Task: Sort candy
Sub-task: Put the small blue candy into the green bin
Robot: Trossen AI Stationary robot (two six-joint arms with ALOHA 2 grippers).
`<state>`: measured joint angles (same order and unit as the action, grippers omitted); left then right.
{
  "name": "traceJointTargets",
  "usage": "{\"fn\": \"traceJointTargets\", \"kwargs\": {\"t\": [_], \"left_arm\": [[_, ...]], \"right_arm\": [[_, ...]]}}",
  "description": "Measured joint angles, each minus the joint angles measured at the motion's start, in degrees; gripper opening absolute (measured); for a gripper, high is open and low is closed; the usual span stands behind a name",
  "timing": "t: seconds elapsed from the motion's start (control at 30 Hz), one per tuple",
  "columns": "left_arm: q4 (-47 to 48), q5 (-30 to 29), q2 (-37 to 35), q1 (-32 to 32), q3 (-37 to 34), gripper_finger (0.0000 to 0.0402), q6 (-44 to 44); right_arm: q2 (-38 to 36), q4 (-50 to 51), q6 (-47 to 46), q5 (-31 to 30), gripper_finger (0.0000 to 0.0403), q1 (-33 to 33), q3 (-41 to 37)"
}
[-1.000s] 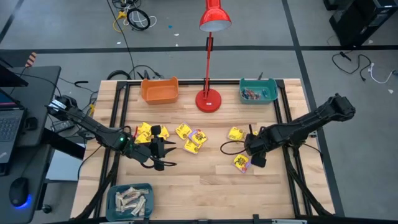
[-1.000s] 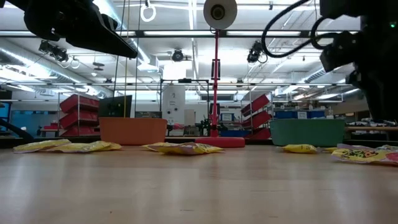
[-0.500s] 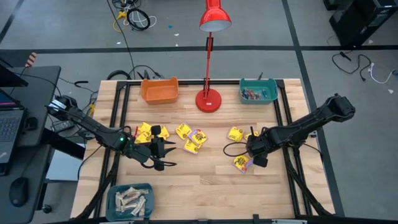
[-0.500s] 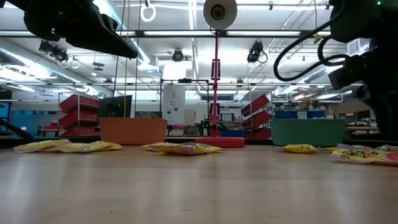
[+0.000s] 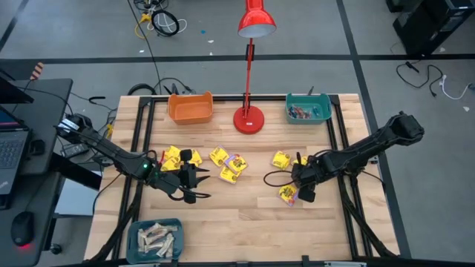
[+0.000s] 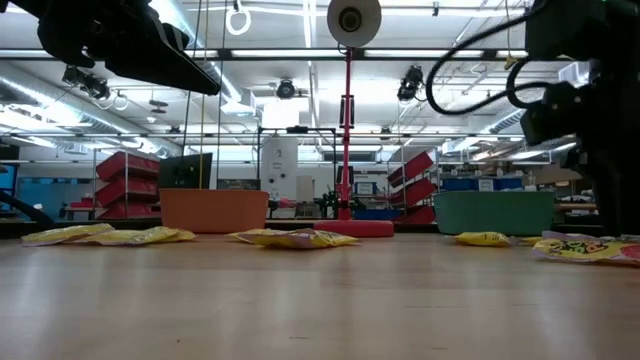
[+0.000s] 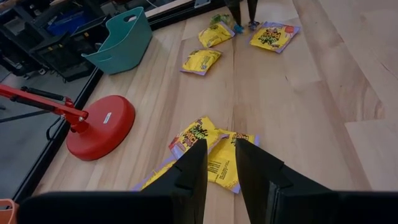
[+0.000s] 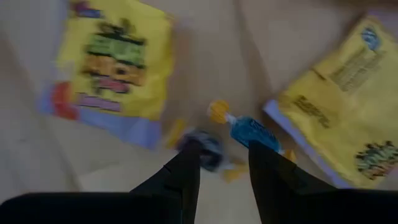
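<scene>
Right wrist view: tiny blue wrapped candy [image 8: 250, 133] between yellow packets [image 8: 112, 59].

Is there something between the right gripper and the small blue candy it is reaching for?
Nothing visible blocks it. In the right wrist view the right gripper is just above the small blue candy, with bare wood between. Two yellow packets lie to either side, not in the path.
</scene>
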<state>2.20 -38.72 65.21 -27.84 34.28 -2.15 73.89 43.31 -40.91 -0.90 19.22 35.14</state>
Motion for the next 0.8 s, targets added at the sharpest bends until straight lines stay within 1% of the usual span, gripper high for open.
{"fn": "traceJointTargets", "kwargs": {"t": [0.13, 0.27, 0.47, 0.67, 0.8], "left_arm": [[0.04, -0.01, 0.0, -0.02, 0.0, 0.0088, 0.0], [0.05, 0.0, 0.0, -0.02, 0.0, 0.0088, -0.02], [0.07, 0.0, 0.0, 0.0, 0.0, 0.0088, -0.99], [0.41, 0.0, 0.0, 0.0, 0.0, 0.0088, -1.11], [0.54, 0.0, 0.0, -0.02, 0.0, 0.0088, -1.11]], "right_arm": [[0.0, 3.08, 1.27, -0.2, 0.012, 0.0, 2.38], [0.0, 6.93, 3.54, -2.91, 0.0116, 0.0, 3.44], [1.22, 6.18, 5.73, -4.86, 0.0116, 0.0, 3.03], [6.13, 2.25, 8.49, -5.01, 0.0115, 0.0, 3.01], [9.79, 2.25, 10.03, -4.45, 0.0115, 0.0, 3.17]]}}
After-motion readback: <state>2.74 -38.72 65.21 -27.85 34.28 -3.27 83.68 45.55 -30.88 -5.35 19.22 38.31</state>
